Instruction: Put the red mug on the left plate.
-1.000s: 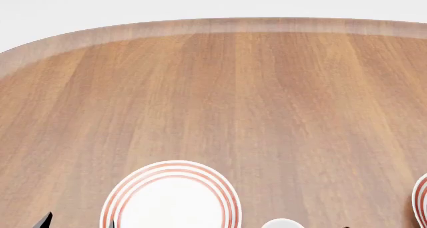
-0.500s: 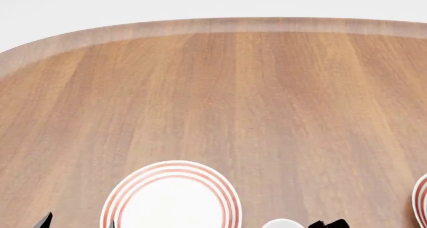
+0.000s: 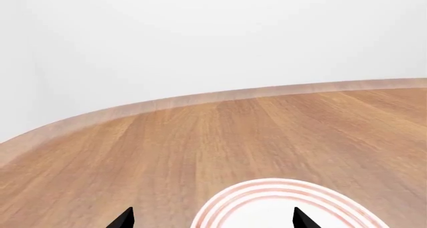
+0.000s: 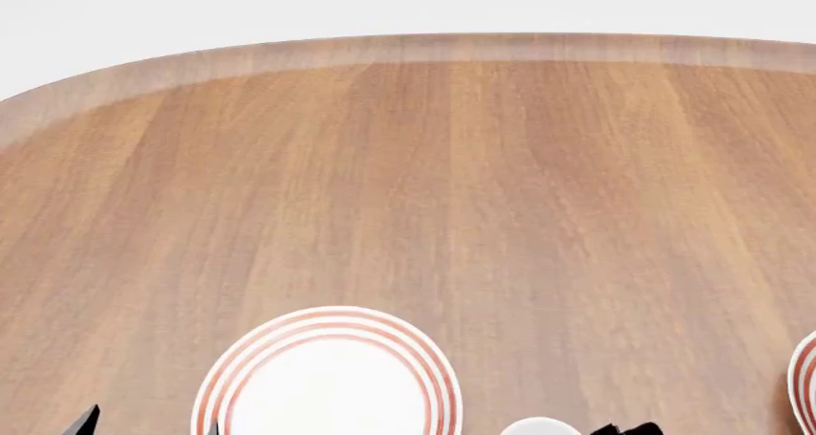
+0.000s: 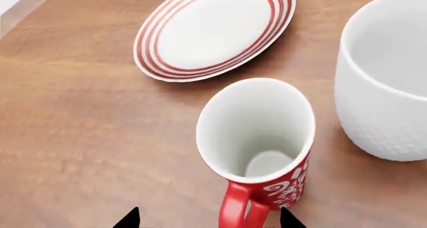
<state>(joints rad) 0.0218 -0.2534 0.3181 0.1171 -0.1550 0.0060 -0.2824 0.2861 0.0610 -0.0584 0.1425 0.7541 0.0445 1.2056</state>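
Two ring-rimmed plates are counted in the head view: the left plate (image 4: pixel 328 373), whole except where the lower edge crops it, and a sliver of a second plate (image 4: pixel 805 382) at the far right edge. Both rest on the wooden table (image 4: pixel 446 196). One white rim (image 4: pixel 540 426) pokes up at the bottom edge between them, cropped; which mug it belongs to cannot be told from that view.

In the left wrist view, one plate (image 3: pixel 287 205) is seen just ahead of the left gripper (image 3: pixel 210 219). Only two dark fingertips (image 3: pixel 123 219) are visible, set wide apart, nothing between them.

In the right wrist view, two mugs and one plate are counted. The red mug (image 5: pixel 260 143) stands upright on the table, just beside a plate (image 5: pixel 213 30) and not on it. It is seen as tall and slim, white inside, red outside with white swirl pattern, red loop handle (image 5: pixel 235 208) turned toward the camera. A larger white mug (image 5: pixel 383 82) with a dimpled lower wall stands close beside it, a narrow gap between them. The right gripper (image 5: pixel 210 220) is spread, its two dark tips on either side of the handle end of the red mug, with no contact visible. In the head view a dark bit of this gripper shows at the bottom edge near the white rim.
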